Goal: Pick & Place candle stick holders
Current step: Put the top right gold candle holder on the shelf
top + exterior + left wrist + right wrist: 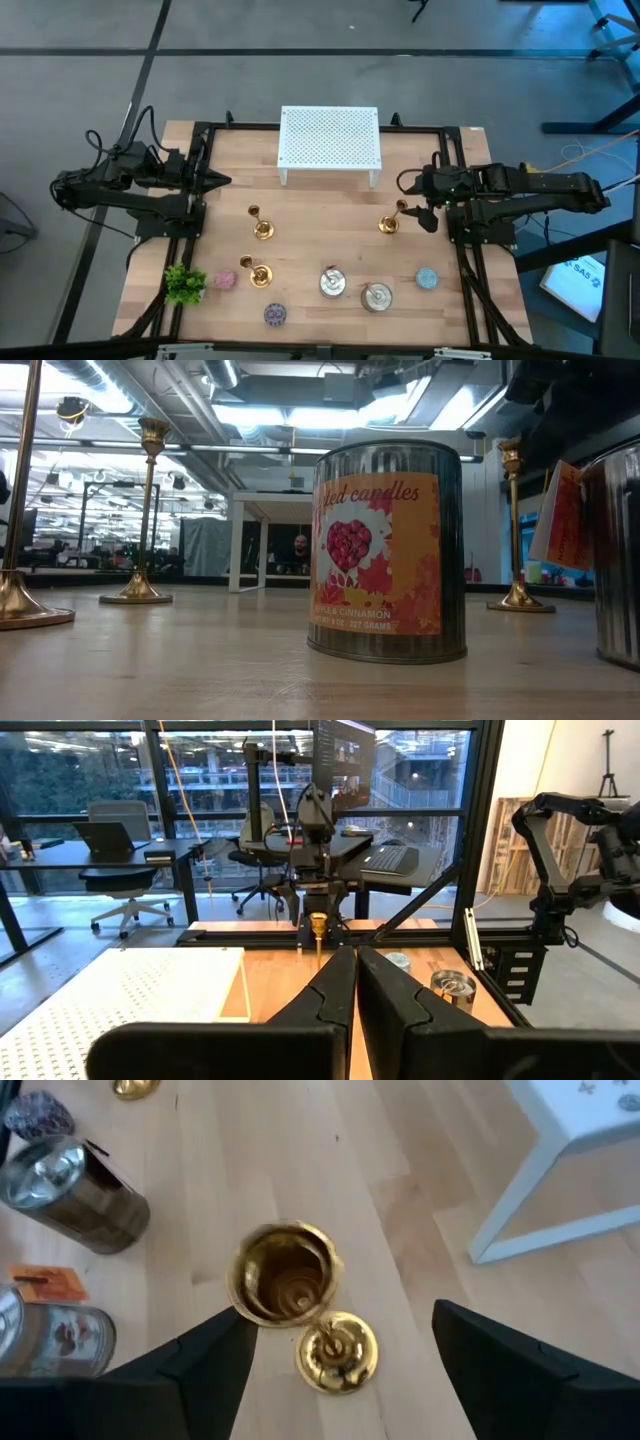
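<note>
Brass candle stick holder (288,1275) stands upright on the tabletop (320,215) between the right tool's (340,1342) wide-spread fingers; the left tool (355,982) hangs pinched together at the left.

Grey floor (300,25), glazed wall (120,810) — apparently offices beyond.

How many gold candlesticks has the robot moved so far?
None looks moved yet. All three candlesticks stand on the table: two on the left, one on the right. The right claw hangs open over that one; the left claw waits shut.
</note>
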Tool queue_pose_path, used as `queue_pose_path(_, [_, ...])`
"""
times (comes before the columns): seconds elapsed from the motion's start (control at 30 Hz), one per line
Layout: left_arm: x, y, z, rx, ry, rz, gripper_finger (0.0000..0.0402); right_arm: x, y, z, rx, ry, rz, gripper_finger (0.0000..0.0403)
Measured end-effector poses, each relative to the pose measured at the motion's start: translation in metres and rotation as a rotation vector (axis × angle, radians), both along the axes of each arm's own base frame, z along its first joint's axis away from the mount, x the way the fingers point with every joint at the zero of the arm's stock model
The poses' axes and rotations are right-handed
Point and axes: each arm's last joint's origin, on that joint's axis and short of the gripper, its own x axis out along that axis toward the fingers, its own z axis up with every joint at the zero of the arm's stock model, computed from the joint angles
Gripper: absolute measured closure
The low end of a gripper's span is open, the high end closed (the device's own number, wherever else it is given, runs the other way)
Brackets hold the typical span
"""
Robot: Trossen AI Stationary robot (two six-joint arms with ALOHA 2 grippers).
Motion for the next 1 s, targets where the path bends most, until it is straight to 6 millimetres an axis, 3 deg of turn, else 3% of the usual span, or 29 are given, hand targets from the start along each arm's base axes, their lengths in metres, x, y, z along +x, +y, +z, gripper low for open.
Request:
queue_pose_path(0.27, [0.0, 0.0, 0.0, 0.0, 0.0, 0.0, 0.0389, 0.002, 0.002, -0.003, 0.014, 0.027, 0.029, 0.01])
queue_pose_path(0.57, [0.0, 0.0, 0.0, 0.0, 0.0, 0.0, 0.039, 0.013, 0.013, -0.029, 0.032, 0.068, 0.06, 0.0104])
queue_pose_path(0.8, [0.0, 0.0, 0.0, 0.0, 0.0, 0.0, 0.0391, 0.015, 0.016, -0.049, -0.057, 0.026, -0.004, 0.013])
queue_pose_path(1.0, [0.0, 0.0, 0.0, 0.0, 0.0, 0.0, 0.0393, 0.015, 0.017, -0.052, -0.076, 0.015, -0.031, 0.0164])
